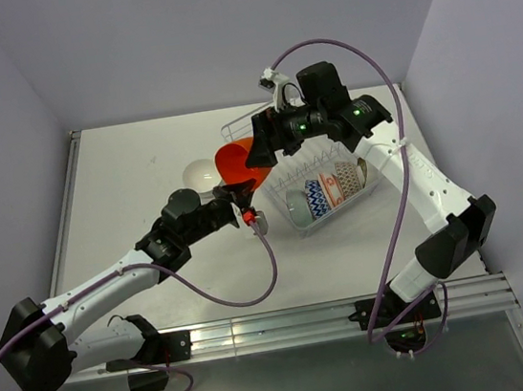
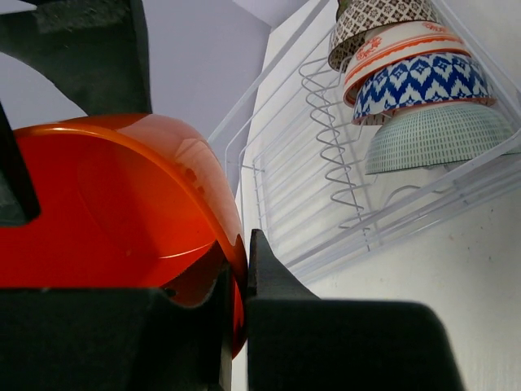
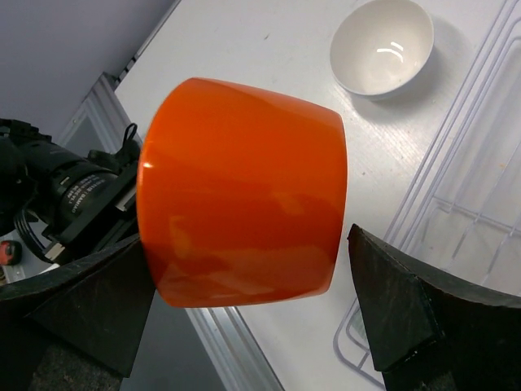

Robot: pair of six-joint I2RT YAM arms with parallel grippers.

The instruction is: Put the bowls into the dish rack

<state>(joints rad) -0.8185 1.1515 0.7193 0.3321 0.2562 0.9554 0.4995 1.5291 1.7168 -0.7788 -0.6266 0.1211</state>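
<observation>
1. Over the middle of the desk (image 1: 143, 172), an orange bowl (image 1: 238, 165) (image 2: 106, 212) (image 3: 244, 187) is up in the air, tipped onto its side, between the two arms.
2. Left hand (image 1: 239, 193) (image 2: 247, 244) – fingers pressed together on the bowl's rim, one inside the wall and one outside. The pinch is clear in the left wrist view.
3. Right hand (image 1: 260, 147) (image 3: 244, 301) – fingers spread wide, one on each side of the same orange bowl. The right wrist view shows a gap between the bowl's wall and one finger. At the other finger, contact cannot be told.
4. Dish rack (image 1: 296, 222) (image 2: 326, 187) (image 3: 472, 179) – clear, lies on the desk right of the raised bowl, running away at an angle. Its near end is filled; the far end shows bare prongs.
5. In the rack, standing on edge in a close row from the near end:
   - teal bowl (image 1: 293, 201) (image 2: 435, 134)
   - blue zigzag bowl (image 1: 317, 198) (image 2: 419, 81)
   - orange-and-white bowl (image 1: 333, 186) (image 2: 399, 45)
   - grey patterned bowl (image 1: 348, 176) (image 2: 383, 12)
6. White bowl (image 1: 200, 175) (image 3: 381, 46) – upright on the desk, just left of the orange bowl in the top view, outside the rack.
</observation>
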